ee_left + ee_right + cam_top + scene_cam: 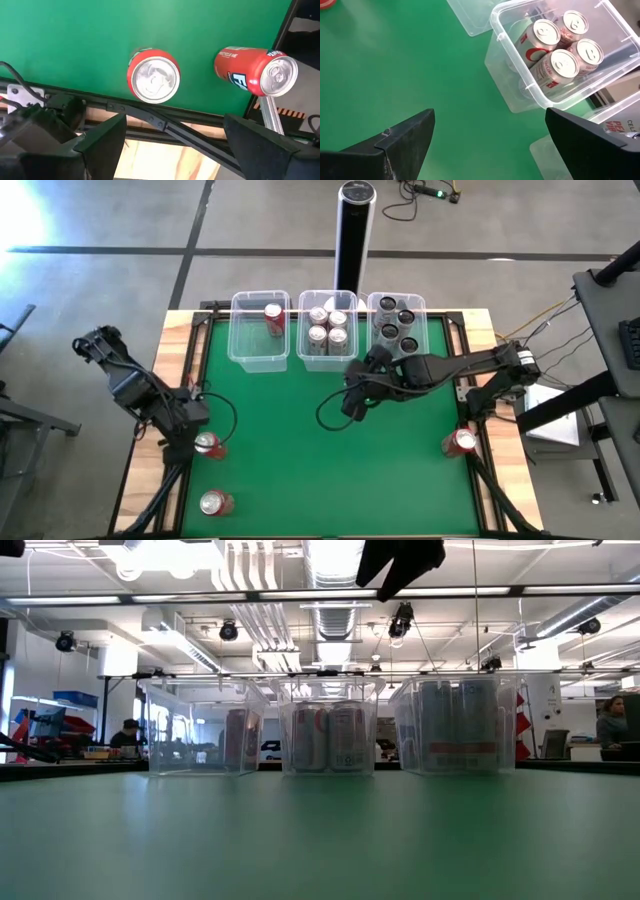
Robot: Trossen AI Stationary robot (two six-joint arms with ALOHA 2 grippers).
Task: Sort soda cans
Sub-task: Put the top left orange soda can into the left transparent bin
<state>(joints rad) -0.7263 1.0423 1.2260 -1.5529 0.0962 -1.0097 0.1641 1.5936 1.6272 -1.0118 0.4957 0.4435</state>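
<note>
I am working partway through the sort. My right fingers (352,402) are hanging spread wide and empty above the green bench (300,470), just in front of the middle tub (327,358), so I judge a silver can is freshly settled and this arm is free for another.

Three clear tubs are lining the far edge. The left tub (245,352) is carrying one red can (273,317). The middle one is packed with four silver cans (559,64), pale bodies with red lettering and bright tops with pull tabs. The right tub (396,350) is holding the dark grey cans (396,321).

Three red cans are waiting outside. An upright one (154,76) is standing at the bench's left edge, almost under my left fingers (190,415), which are opened wide with nothing between them. A second (255,70) is standing upright nearer the front left corner. The third (461,442) is sitting by the right edge.

The next move, I judge, is calling for my left fingers to drop around the first can, close on its thin, smooth wall and carry it to the left tub. The second one is standing upright too, so I am expecting to take it across its round body. The tubs' thin, glossy plastic walls are looking easy to nudge.
</note>
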